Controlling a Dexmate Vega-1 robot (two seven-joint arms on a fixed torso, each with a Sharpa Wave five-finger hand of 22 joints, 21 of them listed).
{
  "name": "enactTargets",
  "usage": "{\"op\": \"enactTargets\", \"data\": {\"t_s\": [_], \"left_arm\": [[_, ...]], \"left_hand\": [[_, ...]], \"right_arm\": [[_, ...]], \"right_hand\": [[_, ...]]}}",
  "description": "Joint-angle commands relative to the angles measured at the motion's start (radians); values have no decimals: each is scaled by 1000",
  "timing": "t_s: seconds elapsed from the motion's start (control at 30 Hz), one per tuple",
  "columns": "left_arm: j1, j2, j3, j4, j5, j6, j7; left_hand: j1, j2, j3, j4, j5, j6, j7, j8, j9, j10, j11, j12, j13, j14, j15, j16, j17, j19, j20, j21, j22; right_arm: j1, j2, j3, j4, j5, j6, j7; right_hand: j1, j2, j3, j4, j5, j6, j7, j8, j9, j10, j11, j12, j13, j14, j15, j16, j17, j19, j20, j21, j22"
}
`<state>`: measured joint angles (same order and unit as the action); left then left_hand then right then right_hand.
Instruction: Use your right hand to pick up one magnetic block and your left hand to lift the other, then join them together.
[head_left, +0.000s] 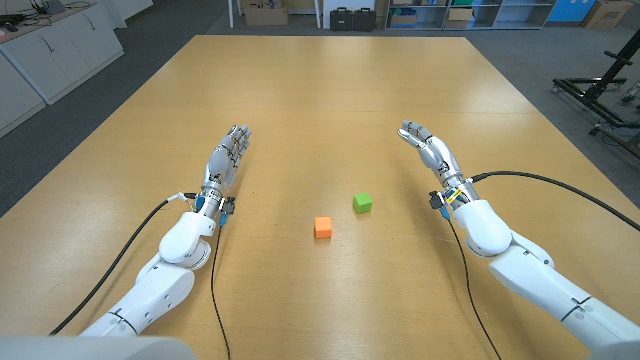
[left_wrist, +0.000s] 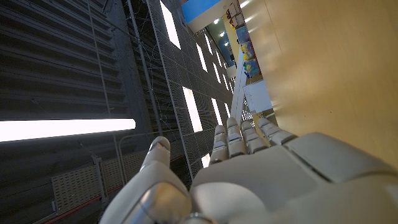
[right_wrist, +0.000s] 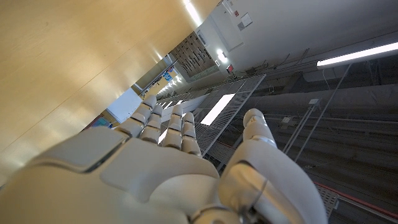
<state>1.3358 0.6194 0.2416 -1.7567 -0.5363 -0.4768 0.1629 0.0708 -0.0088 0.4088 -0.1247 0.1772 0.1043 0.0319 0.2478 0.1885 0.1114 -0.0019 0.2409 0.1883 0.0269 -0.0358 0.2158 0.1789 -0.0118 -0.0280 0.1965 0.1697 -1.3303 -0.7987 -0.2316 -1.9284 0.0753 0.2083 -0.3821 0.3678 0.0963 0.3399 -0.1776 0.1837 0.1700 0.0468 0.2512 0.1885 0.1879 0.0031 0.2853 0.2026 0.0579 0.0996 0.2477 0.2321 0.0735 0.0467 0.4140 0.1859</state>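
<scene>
Left hand (head_left: 224, 163): fingers straight and apart, holding nothing.
Right hand (head_left: 432, 152): fingers spread, empty.
Orange block (head_left: 322, 228): on the table (head_left: 330, 90), between both hands, nearer the camera than the fingertips.
Green block (head_left: 362, 203): near the orange one, not touching.
Handling: probably light, stiff, smooth; pinch two opposite faces.

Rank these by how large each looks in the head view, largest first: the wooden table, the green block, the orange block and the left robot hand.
1. wooden table
2. left robot hand
3. green block and orange block: these look alike in size, so no order between them.
</scene>
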Motion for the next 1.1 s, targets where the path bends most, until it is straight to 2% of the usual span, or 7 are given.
{"op": "enactTargets", "data": {"t_s": [0.03, 0.13, 0.27, 0.53, 0.87, 1.1], "left_arm": [[22, -8, -6, -3, 24, -22, 7], [20, -12, -1, 2, 23, -30, -1], [17, -14, 2, 8, 30, -40, -7], [28, -19, 1, 5, 29, -62, -19], [46, -14, 0, -8, 31, -67, -25], [42, -16, 9, -17, 33, -54, -26]], "left_hand": [[9, 2, 4, -5, 2, 11, -3, 5, 3, 12, 0, 9, 5, 12, -11, 3, 3, 8, -80, 4, 3], [9, 2, 4, -6, 2, 13, -2, 5, 3, 13, 0, 9, 5, 15, -10, 4, 3, 9, -79, 5, 3], [10, 3, 5, -8, 2, 18, -1, 6, 3, 17, 1, 9, 5, 17, -11, 4, 4, 10, -78, 4, 3], [10, 3, 6, -10, 2, 29, -2, 8, 4, 30, 0, 12, 5, 26, -12, 4, 4, 12, -77, 3, 4], [10, 4, 8, -12, 2, 33, -1, 7, 4, 35, 2, 11, 6, 28, -11, 3, 4, 13, -74, 3, 4], [10, 4, 8, -14, 2, 36, 0, 7, 4, 37, 4, 10, 6, 26, -10, 0, 4, 12, -74, 2, 4]], "right_arm": [[-59, -22, 14, -82, -134, -69, -53], [-73, -23, 14, -107, -180, -98, -72], [-89, -32, 14, -142, -234, -137, -80], [-103, -41, 4, -187, -294, -190, -71], [-132, -57, 16, -236, -337, -241, -57], [-154, -88, 40, -273, -357, -273, -26]], "right_hand": [[16, -3, 8, 0, 0, 13, -4, 6, 5, 14, -1, 5, 2, 6, 1, 2, 3, 11, -3, -1, 3], [18, -3, 8, 0, 0, 11, -3, 4, 5, 15, -1, 5, 3, 4, 0, 1, 3, 8, 0, -3, 3], [46, -10, 13, 2, 1, 4, 2, -2, 6, 8, 2, 0, 4, -43, -2, -19, 3, -35, -3, -26, 3], [58, -13, 15, 3, 1, -10, 14, -10, 6, -8, 6, -8, 5, -56, -4, -25, 3, -39, -4, -31, 3], [69, -14, 18, 2, 2, -14, 10, -13, 6, -6, 2, -8, 5, -54, 2, -25, 2, -41, -1, -34, 3], [78, -15, 21, 2, 3, -17, 4, -15, 7, -11, 1, -10, 5, -50, 2, -24, 1, -40, 0, -36, 3]]}}
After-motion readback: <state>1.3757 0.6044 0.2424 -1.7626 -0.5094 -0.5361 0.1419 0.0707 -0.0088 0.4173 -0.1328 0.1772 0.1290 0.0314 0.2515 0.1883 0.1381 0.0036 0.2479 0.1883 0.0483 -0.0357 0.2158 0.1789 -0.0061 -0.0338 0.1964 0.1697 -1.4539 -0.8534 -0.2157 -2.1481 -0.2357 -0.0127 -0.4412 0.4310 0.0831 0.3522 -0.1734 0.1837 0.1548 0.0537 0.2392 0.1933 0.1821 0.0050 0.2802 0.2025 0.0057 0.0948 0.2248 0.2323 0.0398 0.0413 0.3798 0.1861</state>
